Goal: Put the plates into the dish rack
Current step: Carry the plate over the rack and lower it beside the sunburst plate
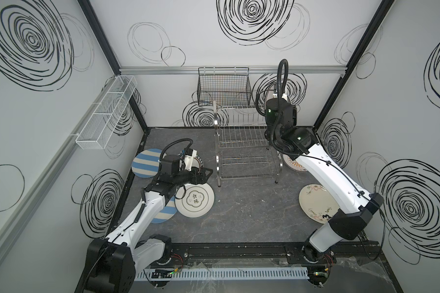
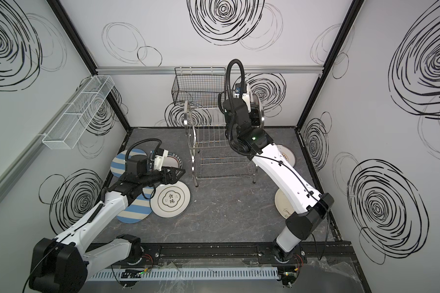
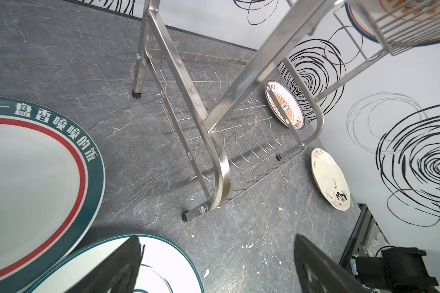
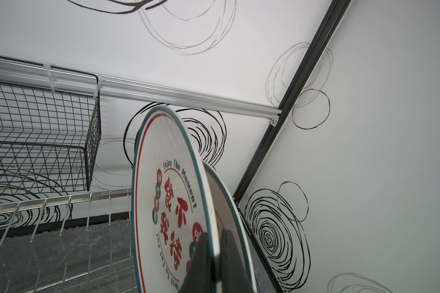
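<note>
Basket (image 4: 41, 132) near upright plate (image 4: 168, 177) at rack (image 4: 61, 201)

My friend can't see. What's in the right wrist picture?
The right end effector pinches the rim of an upright white plate with red Chinese characters, beside the dish rack's wires. A second plate stands behind it; a black wire basket hangs on the wall.

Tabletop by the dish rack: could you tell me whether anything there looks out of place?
Small white flecks dot the dark tabletop near the dish rack foot, possibly chips or paint. Nothing else stands out.
</note>
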Robot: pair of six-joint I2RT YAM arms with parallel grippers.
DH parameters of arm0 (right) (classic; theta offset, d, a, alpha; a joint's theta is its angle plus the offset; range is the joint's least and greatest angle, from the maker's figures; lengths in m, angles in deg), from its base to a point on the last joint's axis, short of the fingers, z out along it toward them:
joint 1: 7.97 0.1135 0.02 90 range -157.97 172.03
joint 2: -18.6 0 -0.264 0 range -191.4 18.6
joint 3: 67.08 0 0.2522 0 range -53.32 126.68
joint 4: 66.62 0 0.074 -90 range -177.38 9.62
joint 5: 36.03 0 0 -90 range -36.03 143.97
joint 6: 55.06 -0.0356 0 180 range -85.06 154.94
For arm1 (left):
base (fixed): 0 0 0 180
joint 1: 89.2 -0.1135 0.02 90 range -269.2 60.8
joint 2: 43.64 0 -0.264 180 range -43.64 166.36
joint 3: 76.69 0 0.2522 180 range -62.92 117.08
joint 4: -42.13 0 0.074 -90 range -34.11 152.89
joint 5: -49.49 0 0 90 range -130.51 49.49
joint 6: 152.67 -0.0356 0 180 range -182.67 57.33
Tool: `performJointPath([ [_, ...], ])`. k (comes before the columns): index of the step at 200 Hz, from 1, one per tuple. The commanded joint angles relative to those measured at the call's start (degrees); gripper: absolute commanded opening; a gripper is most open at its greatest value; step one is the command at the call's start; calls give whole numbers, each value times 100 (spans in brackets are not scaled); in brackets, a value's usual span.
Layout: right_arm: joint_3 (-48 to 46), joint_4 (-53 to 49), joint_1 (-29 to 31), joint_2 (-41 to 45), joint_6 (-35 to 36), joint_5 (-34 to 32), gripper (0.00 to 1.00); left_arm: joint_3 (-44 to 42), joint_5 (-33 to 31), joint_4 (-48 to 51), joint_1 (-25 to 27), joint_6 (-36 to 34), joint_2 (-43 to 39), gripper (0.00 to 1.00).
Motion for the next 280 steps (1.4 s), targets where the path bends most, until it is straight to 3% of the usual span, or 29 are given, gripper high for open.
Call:
performJointPath([
  [1,36,67,-84,3,-159,12,0,-52,101,-238,45,-1,-47,96],
  [142,-234,-273,-214,-63,-590,211,0,-76,172,-288,55,31,-66,96],
  [161,-266,-327,-214,-53,-657,285,16,-70,172,-284,55,31,-74,96],
  [233,-278,-490,-171,71,-768,426,24,-78,150,-271,60,25,-127,96],
  [280,-275,-528,-39,152,-773,369,35,-78,145,-279,51,22,-151,96],
])
